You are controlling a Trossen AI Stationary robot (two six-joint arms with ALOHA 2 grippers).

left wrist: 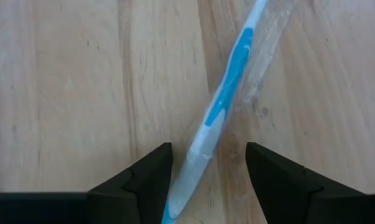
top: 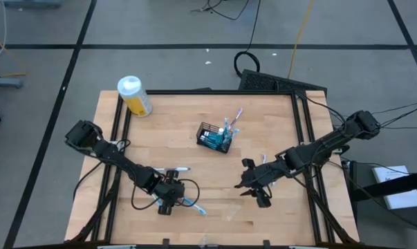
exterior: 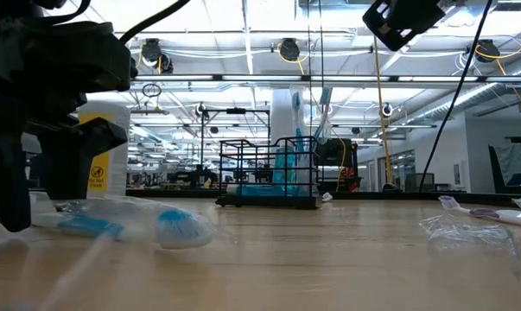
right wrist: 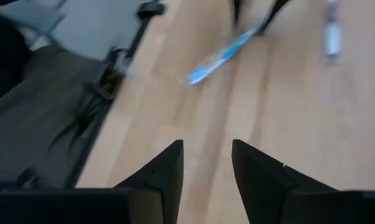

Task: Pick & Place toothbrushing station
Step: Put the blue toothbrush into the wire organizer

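**Left gripper straddles a wrapped toothbrush at the table's near edge**

The black wire-mesh basket (top: 214, 137) stands near the middle of the wooden table (top: 194, 111), a little toward the far side. It holds teal tubes (top: 212, 140), and toothbrushes (top: 232, 122) stick up out of its right end, leaning away from the basket. In the low view the basket (exterior: 270, 173) stands upright on the tabletop with the teal items inside it.

A white-and-blue toothbrush (left wrist: 219, 111) in a clear wrapper lies flat on the wood near the front edge, left of centre. The left gripper (top: 168, 202) is low over it, its fingers (left wrist: 143, 180) spread wide, one on each side of the handle; the wrist view shows a gap between each finger and the brush, so nothing is gripped. From above, the brush's blue end (top: 194, 206) pokes out to the right of the gripper. A second wrapped brush (top: 175, 170) lies just beyond that arm.

The right gripper (top: 253, 188) is over bare wood right of centre, well apart from the basket, its fingers (right wrist: 162, 174) narrowly parted and holding nothing.

A yellow bottle with white cap (top: 134, 95) stands at the far left corner
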